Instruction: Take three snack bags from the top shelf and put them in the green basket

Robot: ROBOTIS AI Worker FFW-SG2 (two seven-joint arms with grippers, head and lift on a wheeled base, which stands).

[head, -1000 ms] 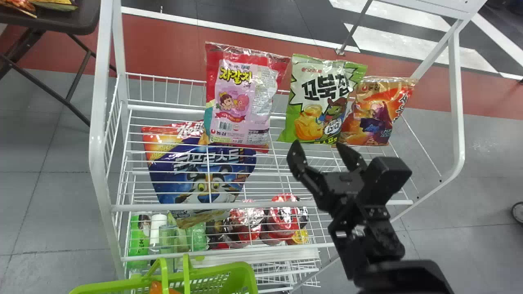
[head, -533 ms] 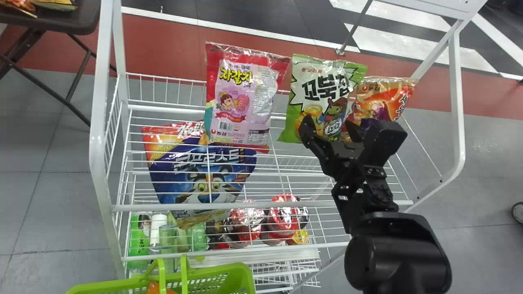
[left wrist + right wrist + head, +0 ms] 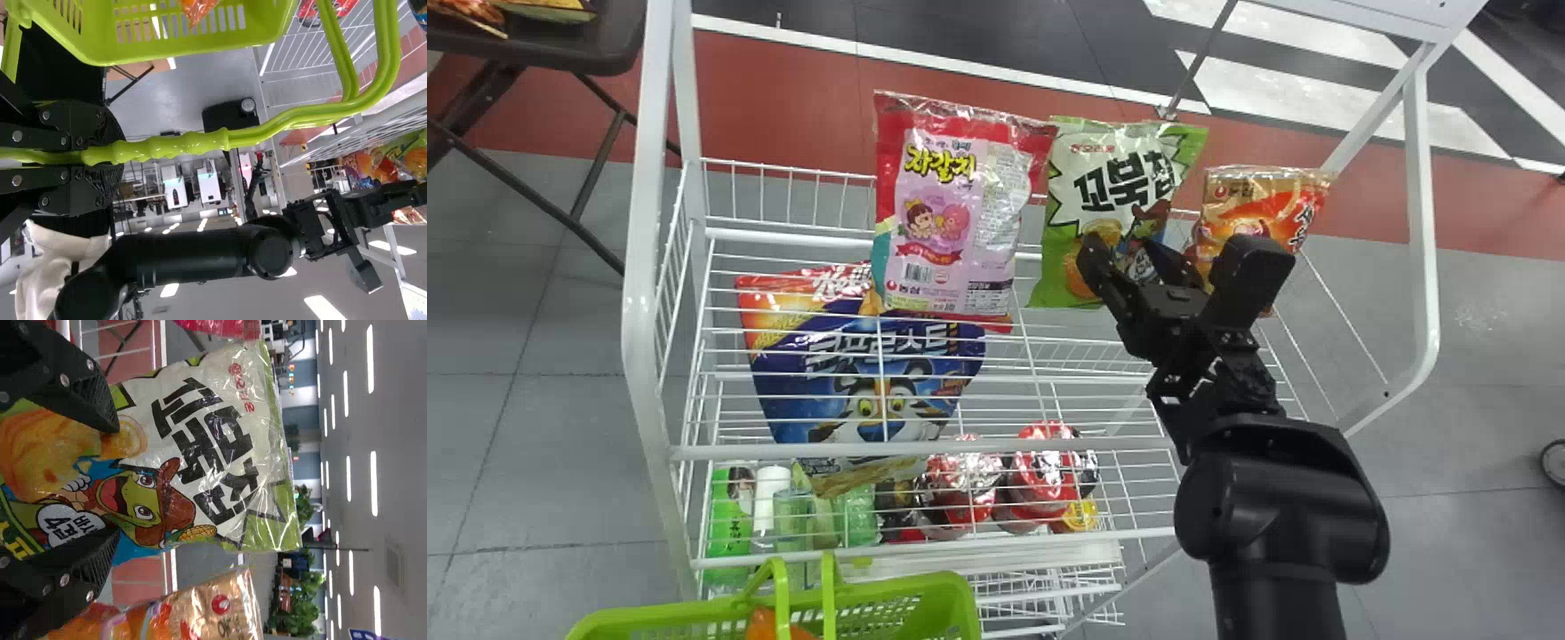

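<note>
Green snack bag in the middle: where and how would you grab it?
Grip the green bag probably by its lower body, from the front, a finger toward each side: it stands upright, facing the robot, plump below a flat top seal.

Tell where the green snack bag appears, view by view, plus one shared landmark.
Head view: green bag, between the pink bag and orange bag.
Left wrist view: some bags near the right arm; I cannot tell whether it's there.
Right wrist view: green bag, seen between fingers of the right tool.
Shared: red floor.
</note>
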